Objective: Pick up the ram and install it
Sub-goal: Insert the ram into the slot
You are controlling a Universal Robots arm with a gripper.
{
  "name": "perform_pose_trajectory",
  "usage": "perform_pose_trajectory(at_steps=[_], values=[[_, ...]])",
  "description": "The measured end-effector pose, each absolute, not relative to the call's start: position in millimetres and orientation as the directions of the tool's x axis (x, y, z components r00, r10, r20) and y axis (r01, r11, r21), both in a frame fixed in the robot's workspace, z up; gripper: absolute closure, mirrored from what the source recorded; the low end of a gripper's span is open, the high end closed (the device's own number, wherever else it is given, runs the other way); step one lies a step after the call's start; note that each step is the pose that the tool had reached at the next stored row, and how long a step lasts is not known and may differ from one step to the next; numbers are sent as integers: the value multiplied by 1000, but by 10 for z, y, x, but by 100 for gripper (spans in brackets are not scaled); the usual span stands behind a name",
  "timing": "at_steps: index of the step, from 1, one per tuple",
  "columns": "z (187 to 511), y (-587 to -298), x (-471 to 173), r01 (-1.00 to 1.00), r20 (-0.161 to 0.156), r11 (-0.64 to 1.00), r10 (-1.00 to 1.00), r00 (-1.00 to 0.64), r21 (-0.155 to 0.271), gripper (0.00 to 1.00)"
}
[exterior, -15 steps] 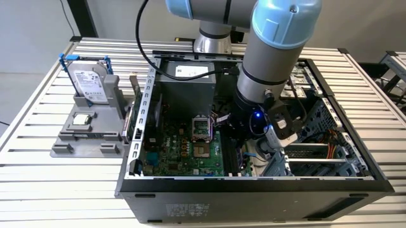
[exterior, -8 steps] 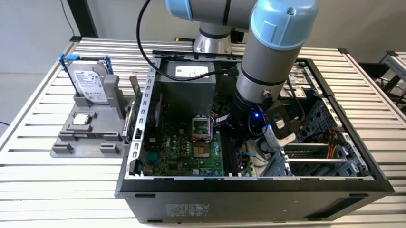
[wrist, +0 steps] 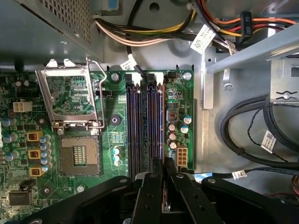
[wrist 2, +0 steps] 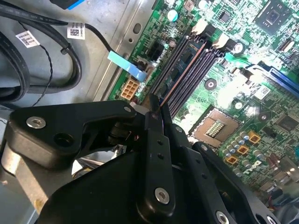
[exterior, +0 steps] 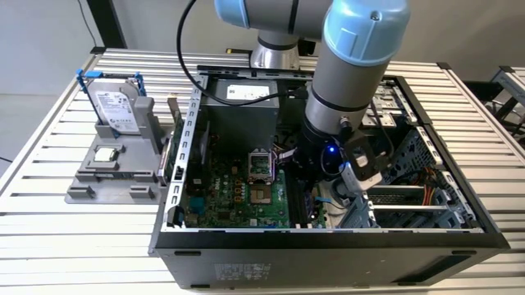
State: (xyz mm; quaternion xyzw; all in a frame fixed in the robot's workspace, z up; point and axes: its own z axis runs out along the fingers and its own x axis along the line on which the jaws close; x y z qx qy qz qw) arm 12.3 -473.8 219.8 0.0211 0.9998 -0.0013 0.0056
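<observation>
RAM stick [wrist: 163, 170] seen edge-on as a thin dark board pinched between the two black fingers [wrist: 150, 196] of the gripper [wrist: 163, 184], fingers pressed together on it. In the second wrist view the same thin edge [wrist 2: 161, 100] runs from the fingertips toward the memory slots [wrist 2: 187, 65]. Exterior view: arm reaches down into the open computer case [exterior: 328, 236], gripper [exterior: 316, 184] low over the motherboard [exterior: 238, 196], toward the exterior view's right of the open CPU socket [exterior: 259, 165]. Slots [wrist: 145, 123] lie directly beyond the fingers; cannot tell whether the stick's edge is already touching a slot. Judged step: aligning for insertion, pick-up done. Next move calls for the board parallel to one slot, then a straight, even press. Hard drive [exterior: 115, 107] sits on its holder, well apart at the exterior view's left.
</observation>
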Motion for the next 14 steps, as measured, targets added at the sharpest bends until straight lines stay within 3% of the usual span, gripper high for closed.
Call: perform_pose_trajectory(at_steps=[14], values=[[2174, -4733, 122, 42, -9, 999, 42, -999, -17, 100]])
